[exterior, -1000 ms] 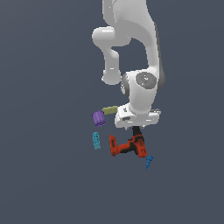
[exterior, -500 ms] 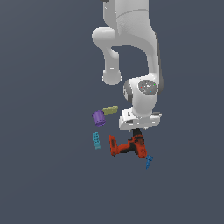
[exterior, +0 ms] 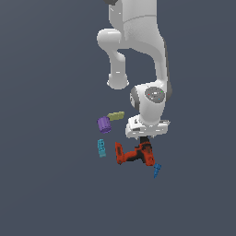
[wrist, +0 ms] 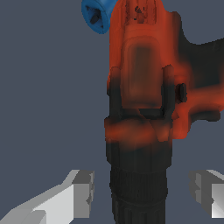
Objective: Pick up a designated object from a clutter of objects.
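On the flat grey floor (exterior: 46, 184) lie five items; my claw (wrist: 142, 192) hangs spread around one red-orange cordless power drill (exterior: 134, 154).

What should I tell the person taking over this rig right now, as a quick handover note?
Gripper: open, fingers on either side of the drill's black chuck end, not touching it in the wrist view.
Red-orange drill: lying on the surface directly under the gripper, not lifted.
Clutter: small blue screw-like piece close beside the drill on the exterior view's right; teal studded block, purple cylinder and olive-yellow bar apart on the exterior view's left.
Done: arm positioned over the drill, fingers straddling it.
Left: close on the drill, then lift it clear of the blue piece.
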